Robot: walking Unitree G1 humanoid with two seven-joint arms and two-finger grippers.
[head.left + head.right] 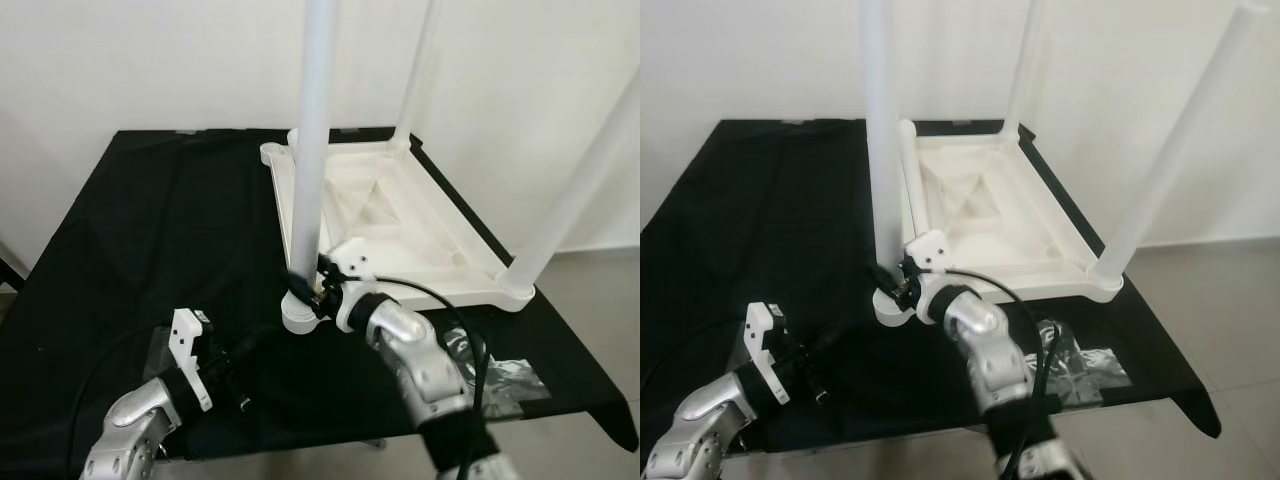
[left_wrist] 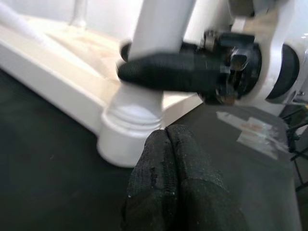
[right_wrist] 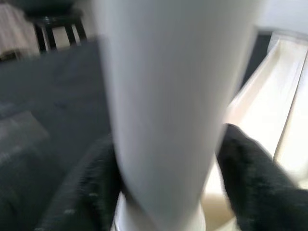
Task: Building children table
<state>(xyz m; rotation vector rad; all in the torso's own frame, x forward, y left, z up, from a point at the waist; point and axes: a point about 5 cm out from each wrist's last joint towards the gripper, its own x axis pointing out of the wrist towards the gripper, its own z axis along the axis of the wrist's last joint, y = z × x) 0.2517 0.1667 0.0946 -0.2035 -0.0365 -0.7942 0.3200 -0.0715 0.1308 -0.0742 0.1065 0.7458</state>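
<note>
Right now a white children's table lies upside down on a bench draped in black cloth, its underside facing up like a shallow tray with raised rims and ribs inside; a loose white leg lies in that recess, along its left side. Three white legs are seen standing up from its corners: the near leg at the corner closest to the robot, a far leg at the back, and a right leg leaning out from the front right corner socket. The right hand is closed around the near leg just above its round white socket, one black finger on each side of the tube; the right wrist view shows the fingers pressed against the pale tube. The left hand hovers low over the black cloth just short of that same corner, its two fingertips pressed together and holding nothing. Near the front right edge of the bench lies a crumpled clear plastic bag, flat on the cloth beside the right arm. Behind the bench is a plain pale wall.
</note>
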